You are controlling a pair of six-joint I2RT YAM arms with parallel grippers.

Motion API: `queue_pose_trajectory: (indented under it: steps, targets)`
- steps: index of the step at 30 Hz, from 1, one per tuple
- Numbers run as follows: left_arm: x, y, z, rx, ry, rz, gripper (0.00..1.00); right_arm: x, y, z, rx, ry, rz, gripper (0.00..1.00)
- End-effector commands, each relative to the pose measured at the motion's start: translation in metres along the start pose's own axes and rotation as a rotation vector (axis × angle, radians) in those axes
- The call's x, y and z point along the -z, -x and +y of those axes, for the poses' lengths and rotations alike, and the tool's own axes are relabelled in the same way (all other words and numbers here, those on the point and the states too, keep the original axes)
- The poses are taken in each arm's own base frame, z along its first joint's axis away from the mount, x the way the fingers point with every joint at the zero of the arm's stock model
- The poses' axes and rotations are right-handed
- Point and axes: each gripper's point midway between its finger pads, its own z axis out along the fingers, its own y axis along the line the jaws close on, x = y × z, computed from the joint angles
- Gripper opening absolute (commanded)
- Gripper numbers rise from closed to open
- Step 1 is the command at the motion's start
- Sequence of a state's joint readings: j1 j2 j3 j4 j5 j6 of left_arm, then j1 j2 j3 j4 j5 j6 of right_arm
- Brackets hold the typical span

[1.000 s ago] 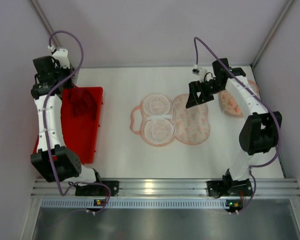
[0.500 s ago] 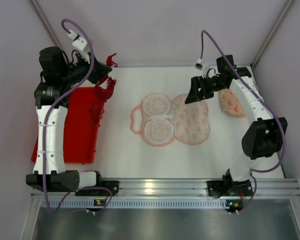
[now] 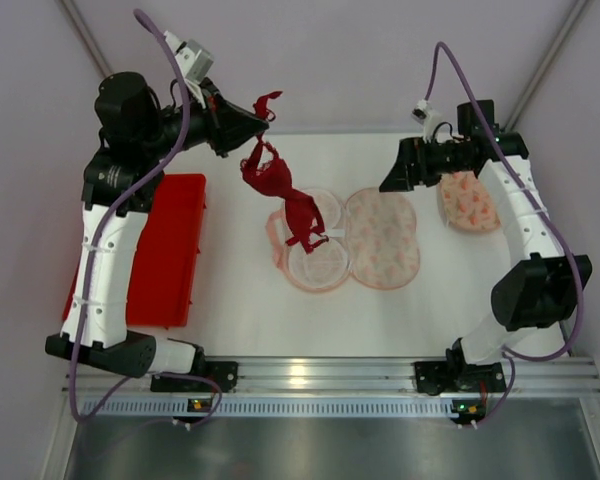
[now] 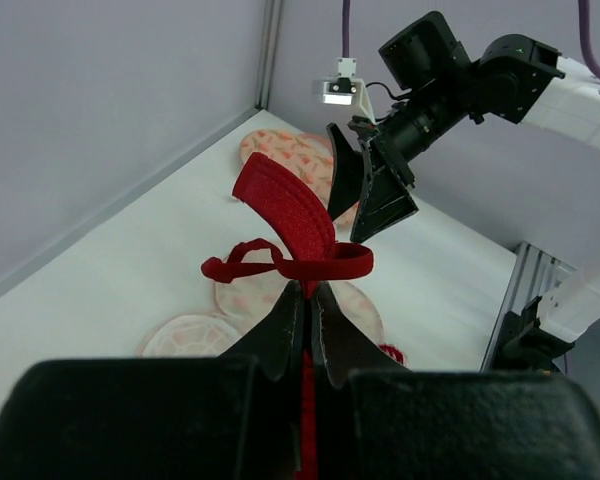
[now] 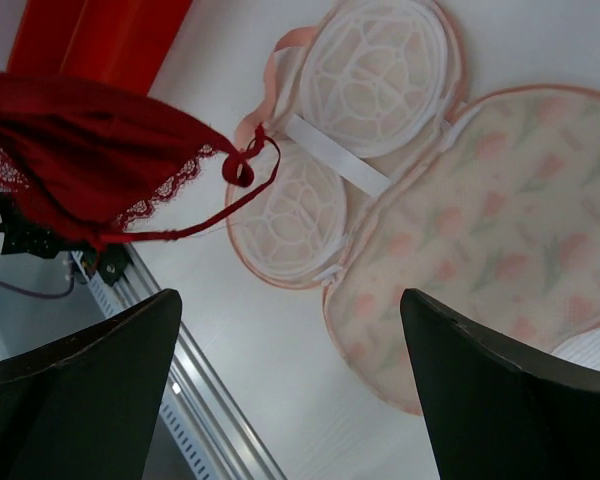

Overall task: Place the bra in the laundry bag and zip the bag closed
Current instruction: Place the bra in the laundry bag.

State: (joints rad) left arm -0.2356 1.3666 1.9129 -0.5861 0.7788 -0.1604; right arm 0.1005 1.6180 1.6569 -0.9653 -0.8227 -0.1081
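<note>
The red lace bra (image 3: 280, 193) hangs in the air from my left gripper (image 3: 260, 120), which is shut on one of its straps. Its lower end dangles over the left half of the laundry bag (image 3: 380, 240). That bag lies unzipped and spread flat mid-table: two white mesh cups on the left, a pink floral lid on the right. From the left wrist, the fingers (image 4: 308, 292) pinch the red strap, and the bra (image 4: 285, 215) loops above them. My right gripper (image 3: 398, 177) hovers open above the bag's far right edge. Its wrist view shows the bra (image 5: 80, 160) left of the bag (image 5: 460, 240).
A red tray (image 3: 165, 250) lies along the left side of the table. A second floral pouch (image 3: 467, 203) sits at the far right, under the right arm. Grey walls close in the back and both sides.
My left arm has lifted the bra out of the red tray and swung it right, over the laundry bag. The right gripper has risen and drawn back slightly, still open.
</note>
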Motion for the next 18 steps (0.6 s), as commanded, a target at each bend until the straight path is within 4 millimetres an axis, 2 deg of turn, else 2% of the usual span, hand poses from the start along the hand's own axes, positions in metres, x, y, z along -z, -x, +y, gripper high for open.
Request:
queue_pose_trajectory:
  steps: [1,3,5,6,8,9,10,11,12,13,15,16,18]
  targets:
    - [-0.014,0.015,0.000,0.000,-0.044,-0.039,0.00,0.022,0.029,0.004,0.050,-0.021,-0.101,0.92]
    - [-0.026,0.008,0.018,0.007,-0.021,-0.023,0.00,0.024,0.031,-0.004,0.037,-0.038,-0.111,0.92]
    - [-0.037,0.008,0.040,-0.013,0.040,-0.029,0.00,0.024,0.031,-0.010,0.023,-0.046,-0.115,0.92]
    - [-0.048,0.001,0.055,-0.005,0.064,-0.018,0.00,0.024,0.032,-0.014,0.020,-0.052,-0.121,0.92]
    - [-0.058,0.006,0.075,-0.049,0.106,-0.037,0.00,0.023,0.030,-0.019,0.011,-0.054,-0.119,0.92]
    - [-0.072,-0.004,0.092,-0.036,0.117,-0.020,0.00,0.021,0.029,-0.021,0.006,-0.056,-0.115,0.92]
    - [-0.078,-0.003,0.099,-0.040,0.125,-0.026,0.00,0.020,0.029,-0.024,0.003,-0.059,-0.111,0.92]
    - [-0.082,0.009,0.104,-0.060,0.135,-0.054,0.00,0.019,0.028,-0.025,0.000,-0.059,-0.107,0.92]
    - [-0.087,0.012,0.110,-0.063,0.143,-0.062,0.00,0.017,0.026,-0.027,-0.005,-0.059,-0.102,0.92]
    - [-0.098,0.007,0.122,-0.049,0.148,-0.058,0.00,0.017,0.027,-0.028,-0.002,-0.059,-0.102,0.92]
    - [-0.102,0.027,0.123,-0.076,0.144,-0.119,0.00,0.016,0.024,-0.031,-0.011,-0.060,-0.095,0.92]
    - [-0.107,0.027,0.124,-0.058,0.131,-0.126,0.00,0.016,0.023,-0.030,-0.009,-0.058,-0.093,0.92]
    - [-0.107,0.038,0.112,-0.077,0.072,-0.155,0.00,0.017,0.023,-0.030,-0.006,-0.060,-0.092,0.91]
